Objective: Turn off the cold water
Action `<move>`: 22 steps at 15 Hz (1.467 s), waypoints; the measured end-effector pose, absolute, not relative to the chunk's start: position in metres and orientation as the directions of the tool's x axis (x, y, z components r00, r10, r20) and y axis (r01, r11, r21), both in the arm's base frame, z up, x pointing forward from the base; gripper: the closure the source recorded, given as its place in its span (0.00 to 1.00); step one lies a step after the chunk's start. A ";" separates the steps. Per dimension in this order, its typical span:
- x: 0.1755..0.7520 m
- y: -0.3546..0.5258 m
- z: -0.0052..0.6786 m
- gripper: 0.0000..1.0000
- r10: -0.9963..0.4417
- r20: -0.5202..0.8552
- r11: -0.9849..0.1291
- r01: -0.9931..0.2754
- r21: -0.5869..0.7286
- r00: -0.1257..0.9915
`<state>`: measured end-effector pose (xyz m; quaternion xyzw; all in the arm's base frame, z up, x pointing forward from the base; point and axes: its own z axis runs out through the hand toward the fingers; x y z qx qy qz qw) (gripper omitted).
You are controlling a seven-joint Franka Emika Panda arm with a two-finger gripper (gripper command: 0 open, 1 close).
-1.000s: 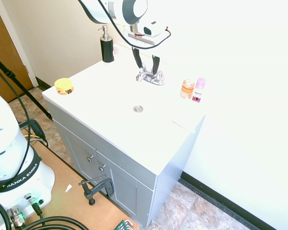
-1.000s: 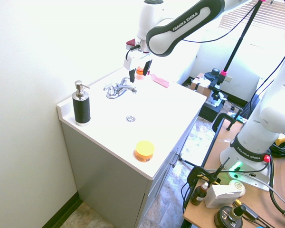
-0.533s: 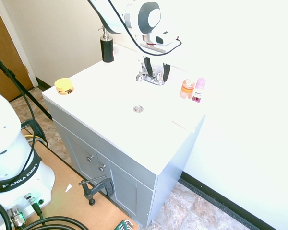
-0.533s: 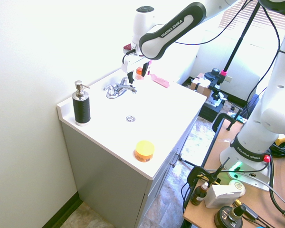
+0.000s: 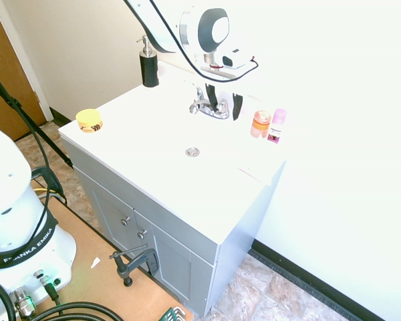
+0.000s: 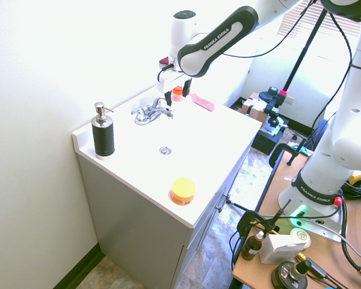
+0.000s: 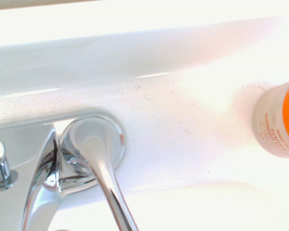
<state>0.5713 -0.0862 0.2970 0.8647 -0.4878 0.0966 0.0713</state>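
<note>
Going by the first exterior view, a door [image 5: 10, 73] stands at the far left. Below it, a clamp [image 5: 132, 264] sits at the wooden table's [image 5: 87, 247] edge, against the grey cabinet [image 5: 170, 247].

On the white counter [image 5: 140, 140], a yellow jar [image 5: 89, 120] sits near the left corner. A black soap dispenser [image 5: 149, 69] stands upright farther back, its pump metallic.

Next comes the chrome faucet: its left handle [image 5: 199, 93], then the curved spout [image 5: 199, 105], then the right handle [image 5: 222, 108], which is the cold one. The round drain [image 5: 192, 152] lies in front of them. No stream shows at the spout.

The gripper [image 5: 224, 102] points down at the right handle, its jaws parted and grasping nothing, with one dark finger to either side of the handle in this view. Whether either finger touches it, I cannot tell. The wrist view shows the handle's round base and its long lever, slanting beside the spout.

Farther right, an orange jar [image 5: 260, 124] stands just beside a pink-capped tube [image 5: 277, 126]. The wrist view catches the orange jar too, well apart from the handle's base, with small print on its pale side.
</note>
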 end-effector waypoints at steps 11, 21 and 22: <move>0.606 -0.112 0.287 0.00 -0.830 0.336 -0.466 -0.884 0.022 0.446; 0.589 -0.072 0.323 0.00 -0.861 0.166 -0.494 -0.868 -0.048 0.481; 0.580 -0.062 0.331 0.00 -0.861 0.147 -0.499 -0.864 -0.063 0.487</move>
